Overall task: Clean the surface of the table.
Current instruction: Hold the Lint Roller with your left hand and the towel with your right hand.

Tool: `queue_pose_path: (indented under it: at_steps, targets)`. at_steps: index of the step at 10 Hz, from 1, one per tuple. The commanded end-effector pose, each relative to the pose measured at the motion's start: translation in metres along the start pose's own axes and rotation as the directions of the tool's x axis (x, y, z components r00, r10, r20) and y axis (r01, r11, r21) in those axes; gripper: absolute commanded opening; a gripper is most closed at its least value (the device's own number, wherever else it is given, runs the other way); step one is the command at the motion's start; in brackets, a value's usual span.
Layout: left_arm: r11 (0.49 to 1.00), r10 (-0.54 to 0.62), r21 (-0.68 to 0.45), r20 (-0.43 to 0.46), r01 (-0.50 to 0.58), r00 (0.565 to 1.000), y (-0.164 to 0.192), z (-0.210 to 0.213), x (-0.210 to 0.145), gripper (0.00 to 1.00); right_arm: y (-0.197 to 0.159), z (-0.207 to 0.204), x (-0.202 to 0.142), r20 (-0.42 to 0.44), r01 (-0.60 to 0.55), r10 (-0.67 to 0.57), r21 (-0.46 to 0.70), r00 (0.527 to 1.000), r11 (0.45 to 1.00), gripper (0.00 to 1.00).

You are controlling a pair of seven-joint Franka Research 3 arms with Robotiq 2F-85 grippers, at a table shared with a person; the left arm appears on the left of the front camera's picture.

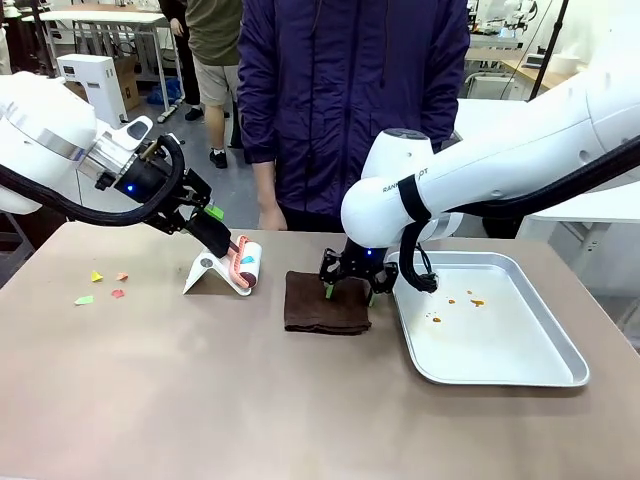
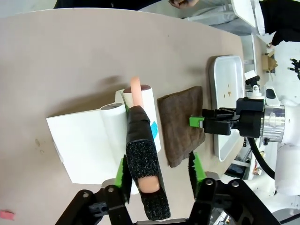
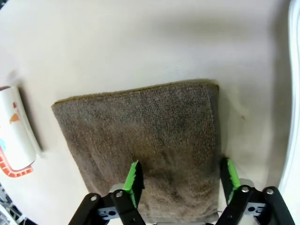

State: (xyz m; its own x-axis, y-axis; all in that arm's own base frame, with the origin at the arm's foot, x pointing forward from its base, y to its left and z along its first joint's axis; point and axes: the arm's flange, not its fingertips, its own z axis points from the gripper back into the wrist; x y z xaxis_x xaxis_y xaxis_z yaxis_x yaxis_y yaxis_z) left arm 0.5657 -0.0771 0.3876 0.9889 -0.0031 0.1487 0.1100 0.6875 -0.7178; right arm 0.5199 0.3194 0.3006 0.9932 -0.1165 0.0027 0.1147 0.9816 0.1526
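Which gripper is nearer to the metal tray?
Right. The right gripper is at the brown cloth, just beside the tray's left rim. The left gripper is farther left, at the lint roller, beyond the cloth.

White left arm (image 1: 40,130), right arm (image 1: 520,150), black cables (image 1: 600,172), blue wrist LEDs (image 1: 128,187); left gripper (image 2: 158,161), right gripper (image 3: 180,171) black with green pads (image 3: 134,180); person (image 1: 350,60) in dark purple, probably padded, jacket (image 1: 330,140).
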Motion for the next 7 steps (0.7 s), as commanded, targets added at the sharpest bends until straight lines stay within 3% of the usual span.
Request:
queue_pose_path:
  at_steps: [1,2,3,7]
  targets:
    - [0.999,-0.021,-0.031,0.013,0.022,1.000,-0.0014,0.0024,-0.0067,0.00,0.0078,0.0008,0.0039,0.018,0.014,-0.013,-0.048,1.000,0.999,0.00]
    - [0.999,-0.022,-0.030,0.015,0.022,1.000,-0.0018,0.0022,-0.0064,0.00,0.0085,-0.0005,0.0040,0.020,0.010,-0.009,-0.044,1.000,0.999,0.35]
    - [0.999,-0.024,-0.029,0.019,0.025,1.000,-0.0021,0.0020,-0.0061,0.00,0.0084,-0.0014,0.0040,0.019,0.008,-0.007,-0.044,1.000,0.999,0.00]
    - [0.999,-0.030,-0.033,0.028,0.031,0.999,-0.0039,0.0026,-0.0067,0.00,0.0086,-0.0041,0.0048,0.014,0.010,-0.010,-0.044,1.000,0.999,0.00]
